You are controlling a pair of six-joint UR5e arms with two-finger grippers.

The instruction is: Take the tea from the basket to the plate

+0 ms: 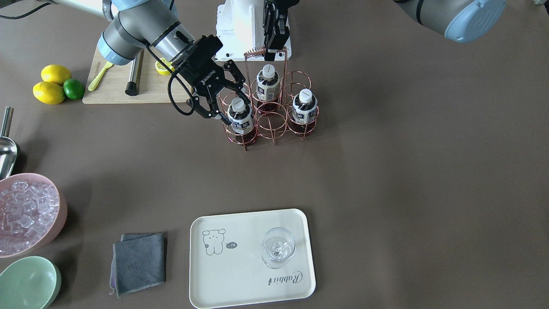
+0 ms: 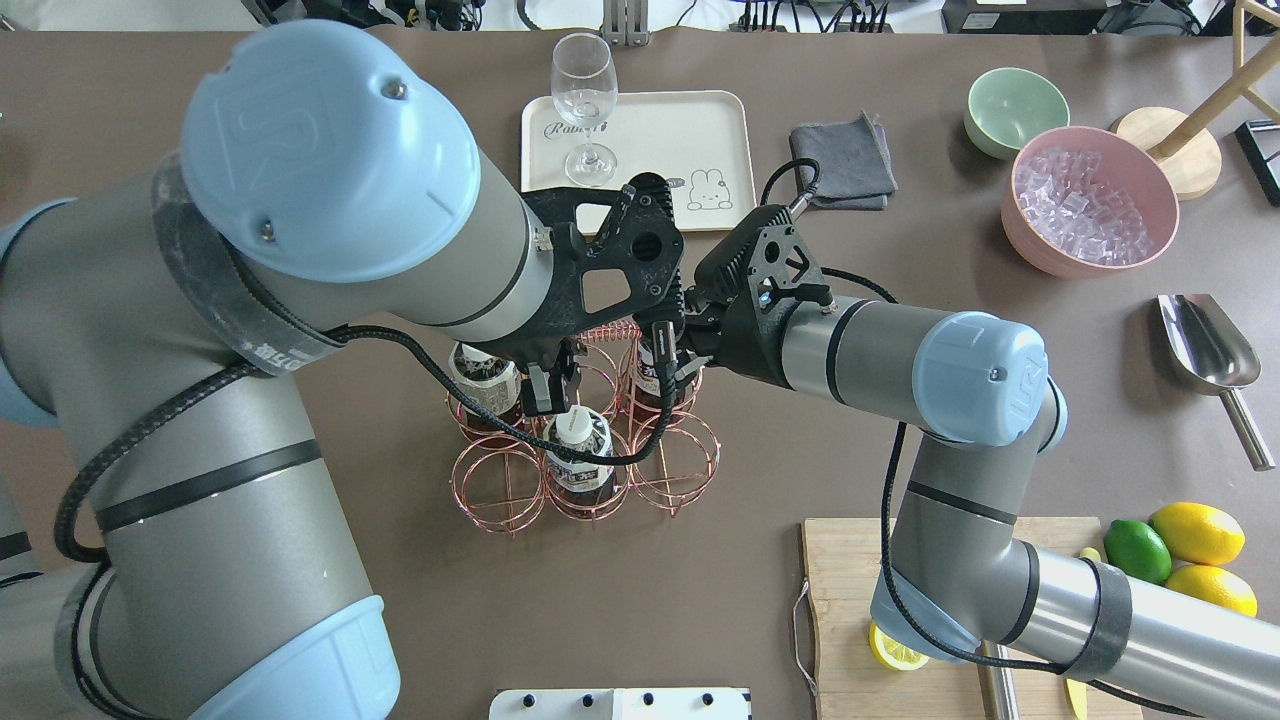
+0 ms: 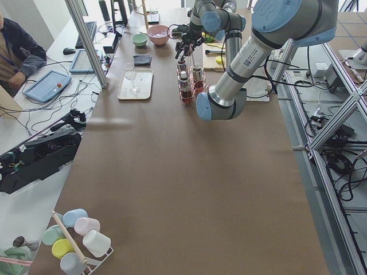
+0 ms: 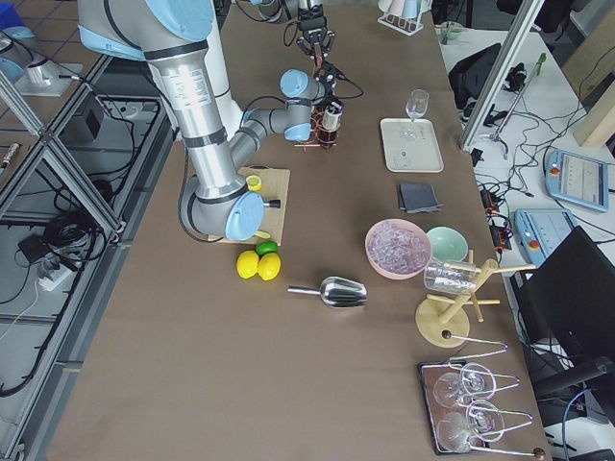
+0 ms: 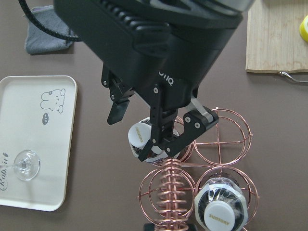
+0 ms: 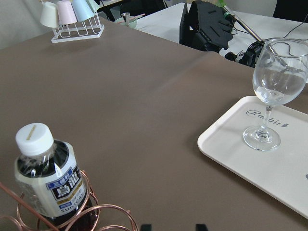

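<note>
The copper wire basket (image 1: 274, 124) stands mid-table with three tea bottles (image 1: 267, 86) (image 1: 304, 107) in its cells. My right gripper (image 1: 229, 107) is open, with a finger on either side of the top of the third bottle (image 1: 240, 118), which is still seated in its cell; the left wrist view shows its white cap (image 5: 139, 134) between the fingers. My left gripper (image 1: 271, 53) is shut on the top of the basket's coiled handle (image 5: 171, 192). The cream plate (image 1: 240, 274) lies near the front edge.
A wine glass (image 1: 278, 248) stands on the plate. A grey cloth (image 1: 139, 262), a pink bowl of ice (image 1: 25, 214) and a green bowl (image 1: 28, 281) lie beside it. A cutting board (image 1: 116, 86) sits under my right arm, with lemons (image 1: 49, 92) and a lime beside it.
</note>
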